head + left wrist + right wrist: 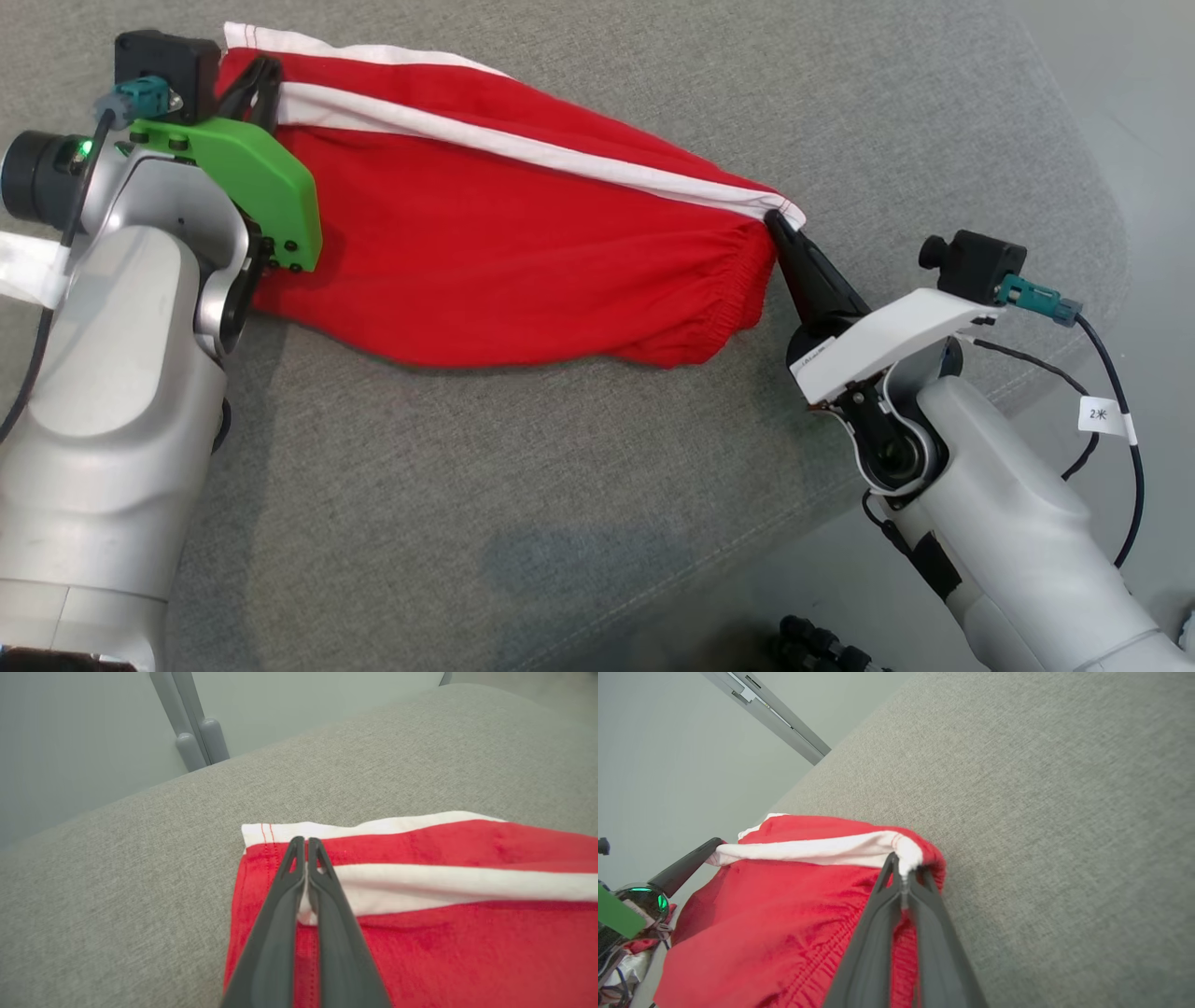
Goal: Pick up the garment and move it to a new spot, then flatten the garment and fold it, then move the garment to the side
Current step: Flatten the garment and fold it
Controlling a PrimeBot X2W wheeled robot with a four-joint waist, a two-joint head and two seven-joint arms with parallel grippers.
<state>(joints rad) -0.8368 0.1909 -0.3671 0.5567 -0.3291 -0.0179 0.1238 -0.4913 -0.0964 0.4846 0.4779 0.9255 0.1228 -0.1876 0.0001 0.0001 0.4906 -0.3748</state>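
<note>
- The red garment (523,252) lay across the grey cushion (523,485), one white stripe pulled taut between the two arms.
- The left gripper (306,845) was clamped on the stripe near the hemmed end.
- The right gripper (903,870) was pinched tight on the stripe at the gathered elastic end.
</note>
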